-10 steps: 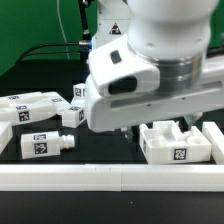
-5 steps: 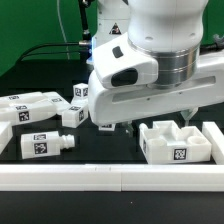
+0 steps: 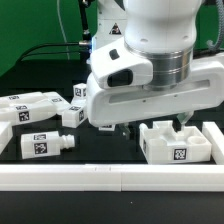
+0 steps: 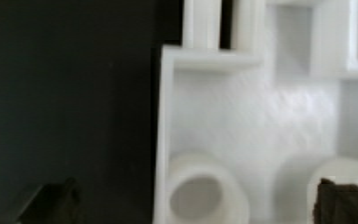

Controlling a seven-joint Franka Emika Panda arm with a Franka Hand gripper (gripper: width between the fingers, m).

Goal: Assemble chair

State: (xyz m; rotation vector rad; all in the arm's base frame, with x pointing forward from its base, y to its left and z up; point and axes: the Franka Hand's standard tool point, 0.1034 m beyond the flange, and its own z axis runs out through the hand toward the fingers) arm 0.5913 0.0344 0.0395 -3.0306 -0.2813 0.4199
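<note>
I see the arm (image 3: 150, 60) low over the tagged chair piece (image 3: 172, 142) — contact unclear from here — with loose parts (image 3: 38, 143) lying at the exterior view's left.

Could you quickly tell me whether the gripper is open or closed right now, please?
Gripper: open, holding nothing, over a white chair piece.

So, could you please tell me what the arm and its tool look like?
The arm is glossy white and rounded, with a silver metal ring at the wrist. The tool has a boxy white body and dark fingertips.
</note>
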